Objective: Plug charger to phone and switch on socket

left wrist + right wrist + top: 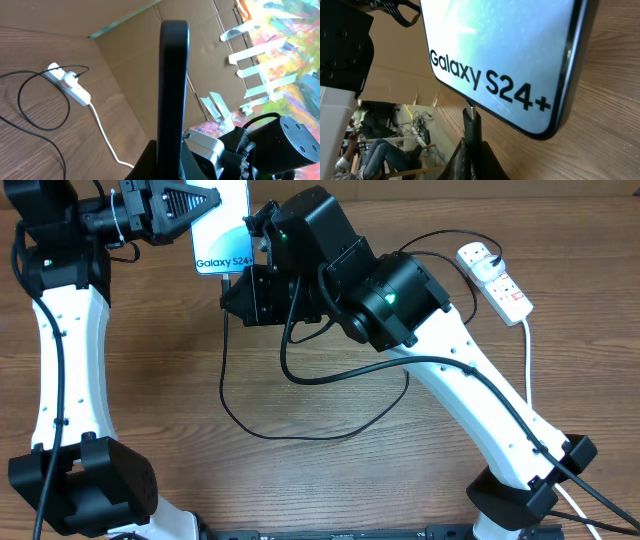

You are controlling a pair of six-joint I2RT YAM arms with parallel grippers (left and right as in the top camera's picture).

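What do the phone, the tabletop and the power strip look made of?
Slim light-blue-screened smartphone: glossy glass front, streaky reflections. Brown tabletop: matt wood or laminate, visible grain. White elongated power strip: smooth plastic, probably, uniform rounded casing.

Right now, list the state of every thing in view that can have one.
phone, lifted off the table, screen showing Galaxy S24+
charger, tip at the phone's port with metal showing, plug in the socket
socket, charger plugged in, switch position unreadable
left fingers, shut on the phone
right fingers, shut on the charger's tip
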